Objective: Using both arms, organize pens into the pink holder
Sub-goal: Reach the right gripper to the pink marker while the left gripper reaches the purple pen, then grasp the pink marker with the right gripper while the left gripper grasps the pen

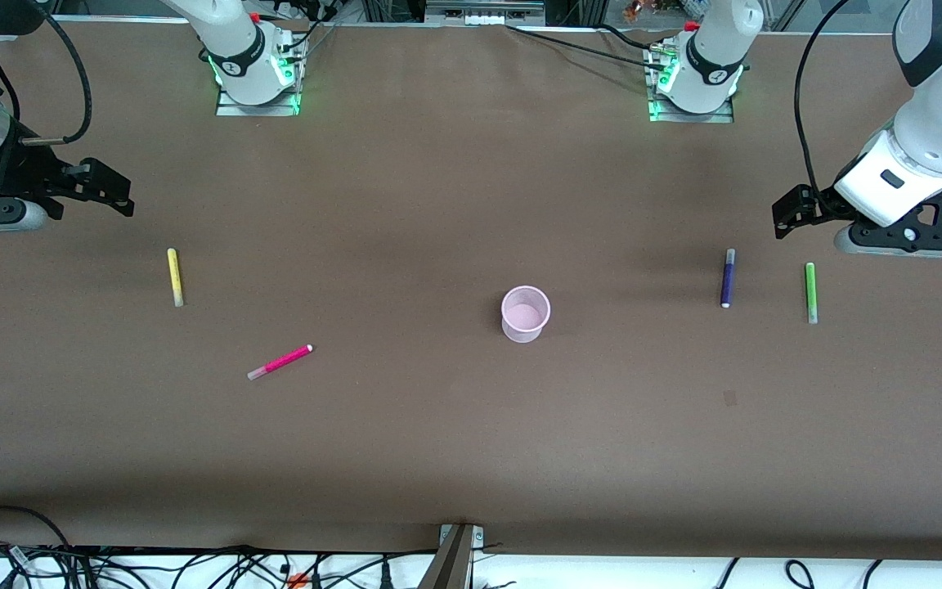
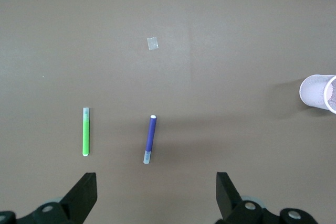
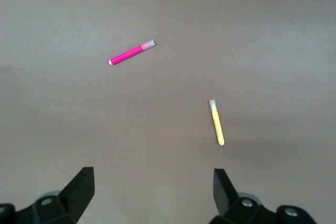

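Observation:
The pink holder stands upright and empty mid-table; its edge shows in the left wrist view. The purple pen and green pen lie flat toward the left arm's end. The yellow pen and magenta pen lie flat toward the right arm's end. My left gripper hangs open and empty above the table beside the green and purple pens. My right gripper hangs open and empty above the table beside the yellow pen.
A small pale square patch lies on the brown table, nearer the front camera than the purple pen. The arm bases stand along the back edge. A metal bracket and cables sit at the front edge.

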### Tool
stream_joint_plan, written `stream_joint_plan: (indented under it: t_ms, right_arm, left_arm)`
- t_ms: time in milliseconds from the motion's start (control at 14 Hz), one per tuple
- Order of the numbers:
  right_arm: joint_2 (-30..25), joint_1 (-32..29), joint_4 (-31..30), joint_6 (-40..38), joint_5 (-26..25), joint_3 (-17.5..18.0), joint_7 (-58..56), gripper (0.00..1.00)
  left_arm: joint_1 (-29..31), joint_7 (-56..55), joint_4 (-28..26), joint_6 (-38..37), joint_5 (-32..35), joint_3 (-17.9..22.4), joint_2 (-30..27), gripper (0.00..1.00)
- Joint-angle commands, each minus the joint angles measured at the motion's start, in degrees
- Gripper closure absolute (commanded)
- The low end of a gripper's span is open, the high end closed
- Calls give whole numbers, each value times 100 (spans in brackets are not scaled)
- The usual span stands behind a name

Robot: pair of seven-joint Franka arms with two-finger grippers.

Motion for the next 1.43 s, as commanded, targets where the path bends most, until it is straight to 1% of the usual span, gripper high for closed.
stream_joint_plan:
  t_ms: [0, 71, 286, 500, 571, 643, 714, 857, 929, 1071, 1214, 1286, 1357]
  right_arm:
    - [-203, -77, -290, 157, 13, 83, 42, 0]
    - [-186, -94, -284, 158, 22, 22, 43, 0]
    - [-108, -94, -204, 324, 22, 4, -10, 0]
    - [226, -95, -29, 456, -30, 4, -19, 0]
    - [392, -77, 15, 448, -126, 21, -97, 0]
    - [420, -85, 68, 500, -319, 30, -272, 0]
    - [464, -86, 68, 562, -373, 30, -404, 0]
    - [928, 2, 68, 571, -339, 48, -344, 0]
    - [1052, 11, 59, 632, -286, 48, -318, 0]
    - [1596, 64, 68, 1174, -93, 48, 102, 1]
    - [2053, 230, 68, 1658, -40, 48, 1258, 1]
    - [2290, 231, 68, 1913, 91, 48, 1752, 1]
    - [2527, 257, 77, 2133, 301, 48, 2052, 1]
  left_arm:
    - [-41, 54, 208, -59, -28, -17, 105, 0]
    - [-41, 45, 208, -59, -28, -17, 105, 0]
    - [-41, 54, 208, -77, -36, -17, 114, 0]
    - [-6, 54, 139, -155, -54, -17, 210, 0]
    - [11, 45, 129, -182, -45, -17, 341, 0]
    - [-6, 10, 120, -191, -2, -8, 543, 0]
    - [55, 53, 103, -173, 7, -17, 684, 0]
    - [90, 280, -2, -77, 25, -8, 1018, 0]
    - [73, 413, -272, 280, 138, -8, 1054, 0]
    - [47, 423, -984, 1237, 324, -17, 1037, 0]
    - [108, 527, -1765, 2020, 333, -17, 1037, 0]
    - [143, 615, -2135, 2320, 333, -17, 1045, 0]
    - [169, 633, -2460, 2801, 333, -8, 1080, 0]
